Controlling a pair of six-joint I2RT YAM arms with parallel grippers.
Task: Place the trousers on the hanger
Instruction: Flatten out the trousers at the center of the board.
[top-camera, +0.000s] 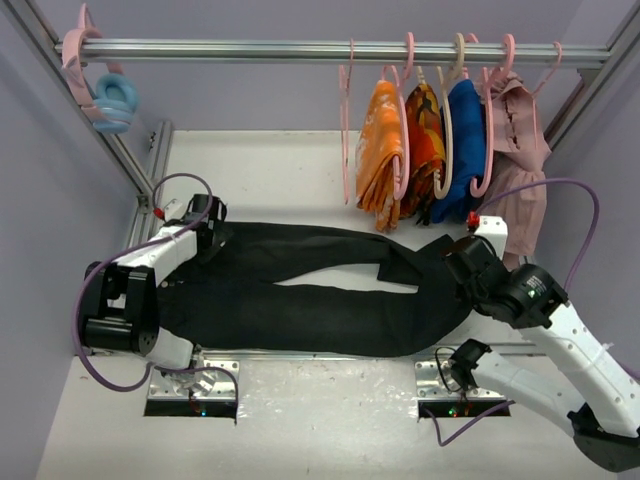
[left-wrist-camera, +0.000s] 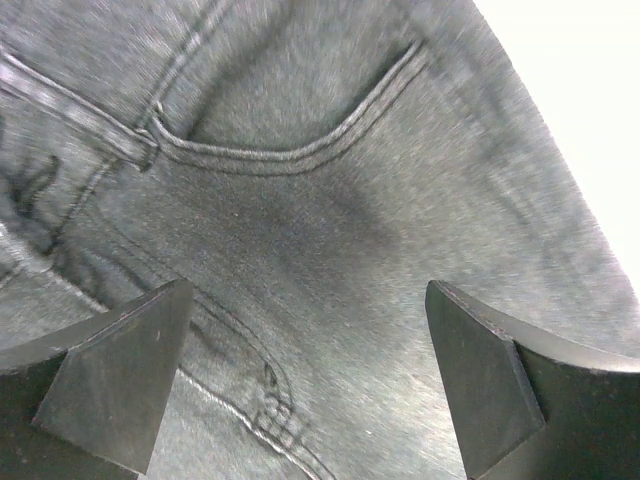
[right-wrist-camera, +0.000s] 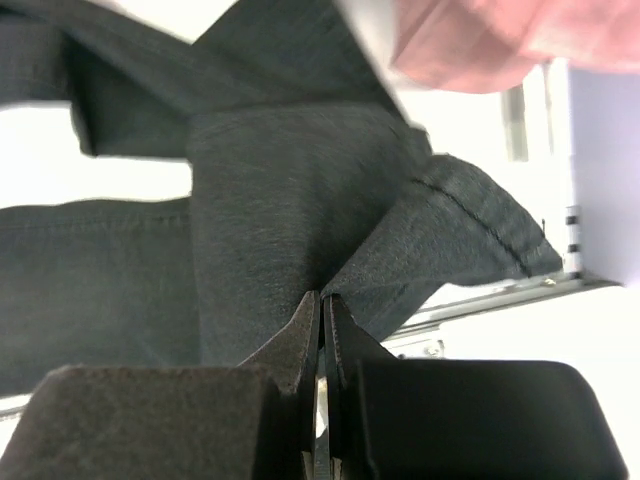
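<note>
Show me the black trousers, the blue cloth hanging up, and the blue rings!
Trousers (top-camera: 300, 320): top view, on the leg nearer the arms.
Blue cloth (top-camera: 465, 140): top view, middle of its hanging fabric.
Blue rings (top-camera: 112, 105): top view, on the rings' middle, left end of the rail.

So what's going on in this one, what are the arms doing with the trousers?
The trousers lie spread flat across the table. The right gripper is shut on a leg end at the right side, with fabric pinched between its tips. The left gripper is wide open just above the pocket area at the waist, holding nothing. The hanger hangs empty on the rail, so nothing is hung yet.
</note>
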